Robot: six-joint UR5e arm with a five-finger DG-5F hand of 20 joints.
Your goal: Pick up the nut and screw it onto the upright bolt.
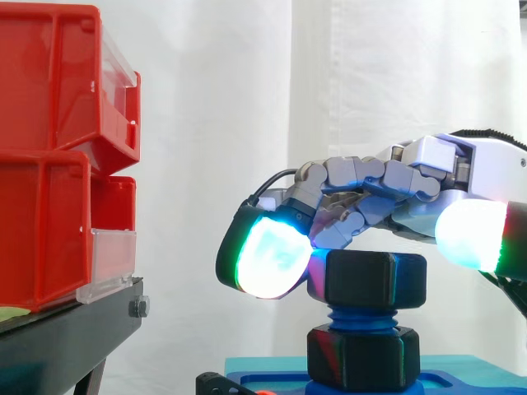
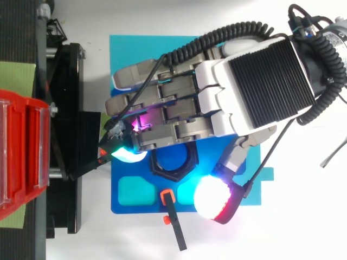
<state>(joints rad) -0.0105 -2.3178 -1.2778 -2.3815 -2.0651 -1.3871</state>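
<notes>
Black nut (image 1: 376, 280) sitting high on the threads of the upright bolt (image 1: 360, 317), hand (image 1: 387, 185) curled over it with one glowing pad at its left side and the thumb's pad standing clear of it; likely trouble: cross-threading or pad slip if twisted off-axis.

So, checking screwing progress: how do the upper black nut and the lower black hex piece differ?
The upper nut sits high on the bolt, blue thread showing beneath it; the lower hex piece sits down at the blue base. The upper nut lies right under the hand; the lower hex piece stands clear of it. Both are black and hexagonal.
</notes>
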